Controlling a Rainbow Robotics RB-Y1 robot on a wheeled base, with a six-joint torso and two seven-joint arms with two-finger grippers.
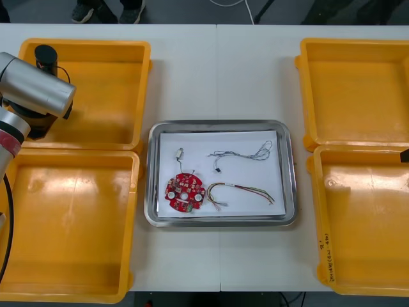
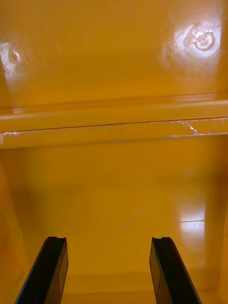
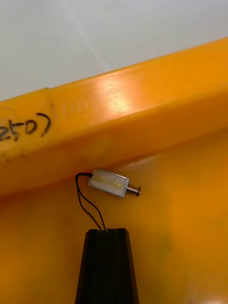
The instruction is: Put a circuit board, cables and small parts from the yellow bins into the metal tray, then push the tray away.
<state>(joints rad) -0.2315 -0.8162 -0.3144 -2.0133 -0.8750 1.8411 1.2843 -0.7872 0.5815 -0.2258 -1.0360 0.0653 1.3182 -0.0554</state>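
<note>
Well, on the left side, the left arm (image 1: 35, 89) reaches over the far left bin (image 1: 144, 96). The left gripper (image 3: 107, 232) has its jaws squeezed together on the two thin black wires of a small metal part (image 3: 113, 183). The part sits just past the fingertips, close to the bin's rim, which has some writing on it. I cannot tell if the part rests on the bin floor or hangs above it.

This part looks tiny and light, so it should be easy to carry. But the wires are soft and bendy, so the part may swing and turn. The wires are thin too, and a hard tug could hurt them or let them slip out. I think the boxy body would be a firmer place to grab. The rim is in the way, so the part must go up and over it. The near left bin (image 1: 70, 230) looks bare.

In the middle sits the metal tray (image 1: 285, 173), white inside. In it lie the other small part (image 1: 179, 155), a round red circuit board (image 1: 185, 191), a pale twisted cable (image 1: 241, 153) and a red and yellow cable (image 1: 243, 189), all a little apart.

On the right, the right gripper (image 2: 109, 240) hangs low over a right bin (image 2: 114, 128). Its jaws are wide apart and hold nothing.
</note>
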